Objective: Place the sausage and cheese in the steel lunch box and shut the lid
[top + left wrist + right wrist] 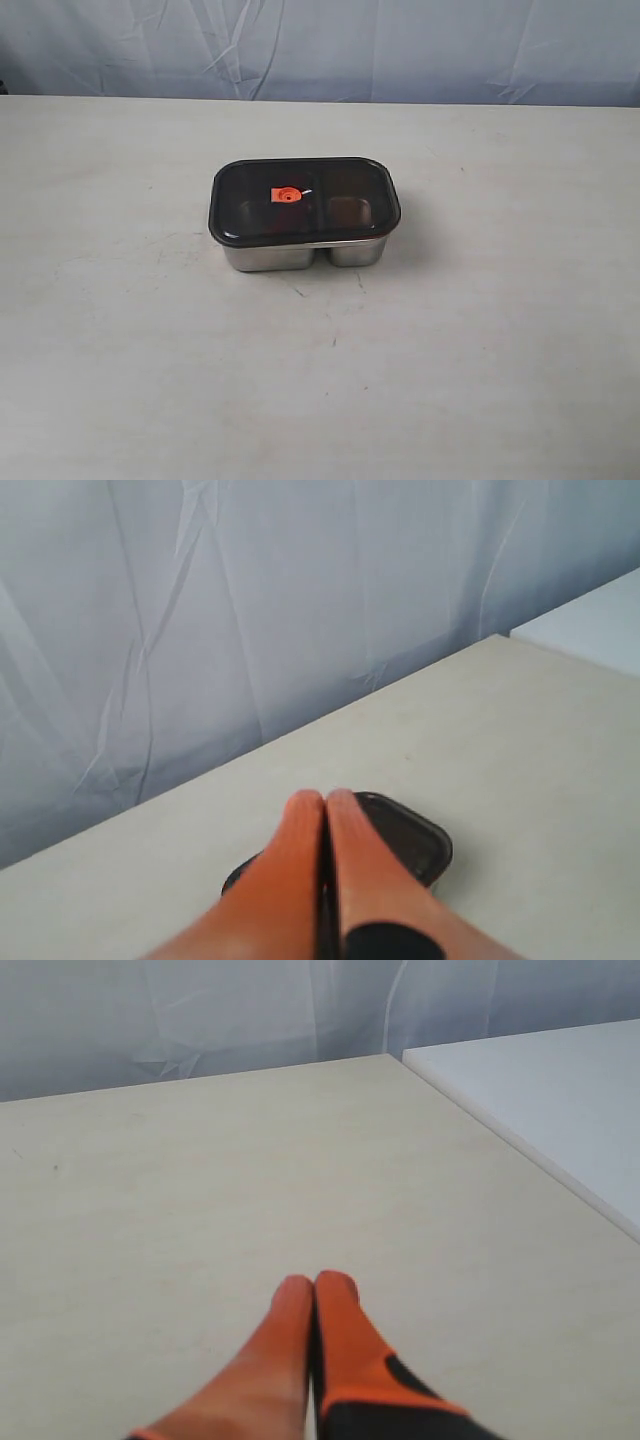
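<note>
The steel lunch box (pixel 300 254) stands in the middle of the table with the dark lid (pixel 304 200) seated on top, its orange valve (pixel 287 195) near the centre. Through the lid I cannot make out the sausage or the cheese; both are hidden. Neither gripper shows in the exterior view. In the left wrist view my left gripper (pixel 326 798) is shut with nothing in it, and the lid (pixel 405 840) lies beyond and below its orange fingers. My right gripper (pixel 314 1282) is shut and empty over bare table, away from the box.
A wrinkled pale blue cloth (pixel 320 45) hangs behind the far table edge. A second, white surface (pixel 550 1100) adjoins the table in the right wrist view. Faint scuff marks (pixel 300 290) show on the tabletop in front of the box.
</note>
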`<state>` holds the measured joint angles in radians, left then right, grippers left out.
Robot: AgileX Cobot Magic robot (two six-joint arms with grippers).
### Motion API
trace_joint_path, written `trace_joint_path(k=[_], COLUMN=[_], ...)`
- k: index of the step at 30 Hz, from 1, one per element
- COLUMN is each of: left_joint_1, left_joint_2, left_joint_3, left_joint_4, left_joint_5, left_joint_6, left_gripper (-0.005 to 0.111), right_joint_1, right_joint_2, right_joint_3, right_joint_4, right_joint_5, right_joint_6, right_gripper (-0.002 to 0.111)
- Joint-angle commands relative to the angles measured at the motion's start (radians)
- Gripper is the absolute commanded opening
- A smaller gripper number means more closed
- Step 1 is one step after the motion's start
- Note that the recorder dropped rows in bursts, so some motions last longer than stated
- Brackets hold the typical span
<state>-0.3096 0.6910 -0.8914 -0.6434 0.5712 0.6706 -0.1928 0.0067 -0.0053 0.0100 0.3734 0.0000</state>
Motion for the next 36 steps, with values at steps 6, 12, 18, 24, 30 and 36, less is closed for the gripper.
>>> trace_joint_path(k=[6, 12, 18, 24, 30, 36], left_joint_1=[0.302, 0.497, 0.512, 0.512, 0.512, 0.512], left_joint_2=[-0.549, -0.691, -0.691, -0.691, -0.691, -0.691], left_joint_3=[0.431, 0.626, 0.771, 0.857, 0.891, 0.891], left_joint_4=[0.244, 0.269, 0.378, 0.392, 0.397, 0.428], left_joint_5=[-0.037, -0.087, -0.206, -0.24, -0.266, -0.344], left_joint_6=[-0.391, -0.472, -0.599, -0.612, -0.62, -0.62], left_gripper=[0.0, 0.0, 0.0, 0.0, 0.0, 0.0], right_joint_1=[-0.003, -0.003, -0.003, -0.003, -0.003, -0.003], right_joint_2=[-0.007, -0.007, -0.007, -0.007, -0.007, -0.007], right_joint_3=[0.005, 0.005, 0.005, 0.005, 0.005, 0.005], right_joint_4=[0.001, 0.001, 0.001, 0.001, 0.001, 0.001], right_joint_5=[-0.016, -0.016, -0.016, -0.016, -0.016, -0.016], right_joint_6=[0.0, 0.0, 0.0, 0.0, 0.0, 0.0], right_gripper=[0.0, 0.0, 0.0, 0.0, 0.0, 0.0])
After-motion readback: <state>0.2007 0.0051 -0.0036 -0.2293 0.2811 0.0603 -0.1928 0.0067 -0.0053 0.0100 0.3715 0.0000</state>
